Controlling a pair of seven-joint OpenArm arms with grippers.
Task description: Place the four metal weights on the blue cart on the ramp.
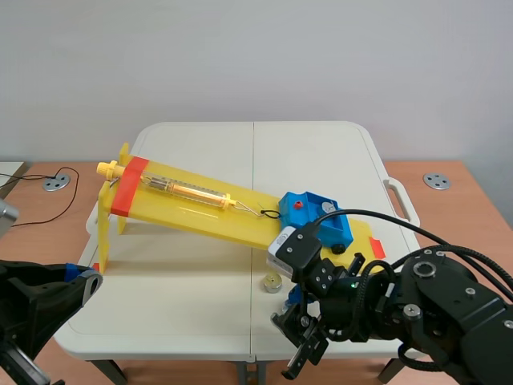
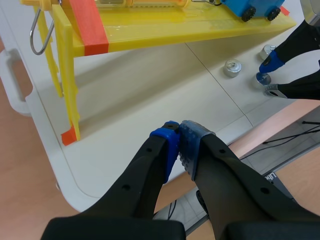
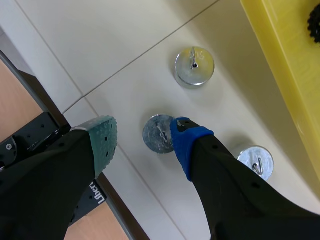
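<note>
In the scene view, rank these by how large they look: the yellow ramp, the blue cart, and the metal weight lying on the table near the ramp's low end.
Largest to smallest:
1. yellow ramp, clearly largest
2. blue cart
3. metal weight, smallest by far

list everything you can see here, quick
metal weights: three seen, silver, on the table beside the ramp's low end
ramp: one, yellow, tilted on the table
cart: one, blue, at the ramp's low end
spring scale: one, yellowish, lying on the ramp
table: one, white
round discs: two, grey, on the brown desk
left jaws: shut, empty, above the table's near edge
right jaws: open, either side of the middle weight
</note>
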